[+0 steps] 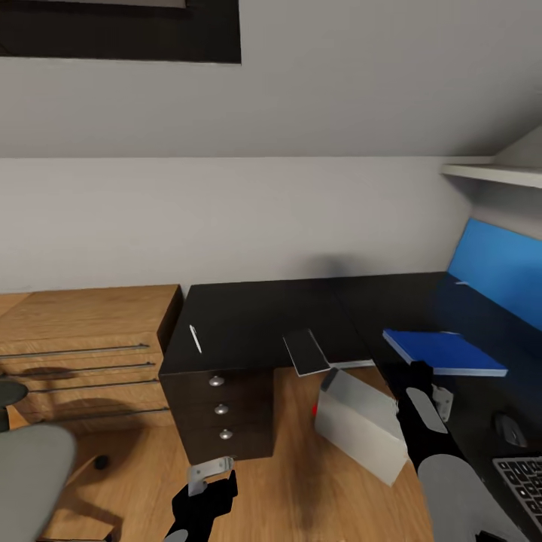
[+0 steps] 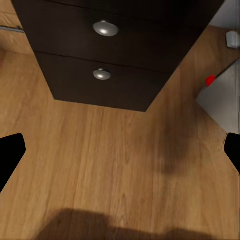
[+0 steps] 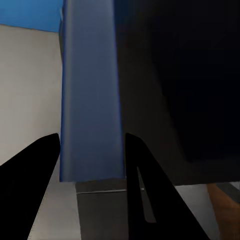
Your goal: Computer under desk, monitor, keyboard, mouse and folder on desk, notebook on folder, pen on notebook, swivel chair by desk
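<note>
Head view: we're looking down over the black tabletop (image 1: pixel 263 316) in the attic bedroom, light wood floor (image 1: pixel 301 482) below it.
Pen: we spot the pen (image 1: pixel 195 339) lying near the tabletop's left edge, slightly slanted.
Notebook: the notebook (image 1: pixel 306 351) sits at the front edge and juts out over it, well apart from the pen.
Folder: our right gripper holds the folder (image 1: pixel 444 352) up over the right wing of the tabletop, near its inner front edge, just below the blue wall panel (image 1: pixel 497 271).
Mouse and keyboard: nearer us on that same right wing we have the mouse (image 1: pixel 510 430), and the keyboard (image 1: pixel 523 482) just beside it at the picture's lower right corner.
Computer: the computer (image 1: pixel 361 425) stands tilted on the floor, partly under the front edge, red dot showing.
Swivel chair: the swivel chair (image 1: pixel 30 467) shows at the lower left, well apart from the drawers (image 1: pixel 220 410).
Left gripper: our left gripper (image 1: pixel 212 473) hangs low over the floor in front of the drawers; in the left wrist view its fingers (image 2: pixel 11 155) are spread wide.
Right gripper: our right gripper (image 1: pixel 425 384) is at the folder's near edge; in the right wrist view the fingers (image 3: pixel 145 195) stand apart with the blue folder (image 3: pixel 92 100) held between them.
</note>
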Robot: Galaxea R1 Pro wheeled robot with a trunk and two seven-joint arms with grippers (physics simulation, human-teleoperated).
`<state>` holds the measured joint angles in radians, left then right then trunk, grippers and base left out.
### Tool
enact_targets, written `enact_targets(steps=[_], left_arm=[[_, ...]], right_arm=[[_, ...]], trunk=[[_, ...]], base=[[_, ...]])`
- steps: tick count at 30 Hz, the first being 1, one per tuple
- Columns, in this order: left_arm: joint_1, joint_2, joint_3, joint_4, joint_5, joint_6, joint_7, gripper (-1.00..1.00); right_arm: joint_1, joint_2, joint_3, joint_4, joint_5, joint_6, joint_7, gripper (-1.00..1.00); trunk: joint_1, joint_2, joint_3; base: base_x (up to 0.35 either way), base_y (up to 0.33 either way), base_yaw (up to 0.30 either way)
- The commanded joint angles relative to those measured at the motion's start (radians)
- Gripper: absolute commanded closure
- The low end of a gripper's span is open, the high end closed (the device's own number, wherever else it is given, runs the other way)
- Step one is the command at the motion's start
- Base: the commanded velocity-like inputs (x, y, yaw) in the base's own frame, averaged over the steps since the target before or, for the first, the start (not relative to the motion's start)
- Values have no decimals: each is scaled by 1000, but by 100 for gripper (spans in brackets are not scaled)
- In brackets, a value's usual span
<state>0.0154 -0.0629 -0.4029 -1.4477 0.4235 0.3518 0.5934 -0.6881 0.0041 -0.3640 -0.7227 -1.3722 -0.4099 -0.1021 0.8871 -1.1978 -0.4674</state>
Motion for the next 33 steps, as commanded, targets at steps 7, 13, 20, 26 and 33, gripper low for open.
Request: enact_targets(steps=[7, 13, 20, 26, 33], left_arm=[[0, 0, -1, -2, 7, 3, 7, -100], [0, 0, -1, -2, 8, 3, 7, -100], [0, -1, -1, -2, 7, 3, 7, -100], [0, 0, -1, -2, 7, 3, 7, -100], [0, -1, -1, -3, 6, 3, 8, -100]], right_arm=[[-1, -2, -1, 0, -7, -4, 42, 100], [1, -3, -1, 1, -8, -3, 71, 100], [1, -4, -3, 2, -8, -4, 74, 100], [1, -9, -13, 3, -8, -3, 73, 100], [1, -17, -16, 7, -8, -4, 73, 100]], trunk=[[0, -1, -1], [0, -1, -1], [0, -1, -1], [0, -1, -1], [0, -1, -1]], base=[[0, 0, -175], [0, 0, -23], [0, 0, -1], [123, -50, 0], [194, -83, 0]])
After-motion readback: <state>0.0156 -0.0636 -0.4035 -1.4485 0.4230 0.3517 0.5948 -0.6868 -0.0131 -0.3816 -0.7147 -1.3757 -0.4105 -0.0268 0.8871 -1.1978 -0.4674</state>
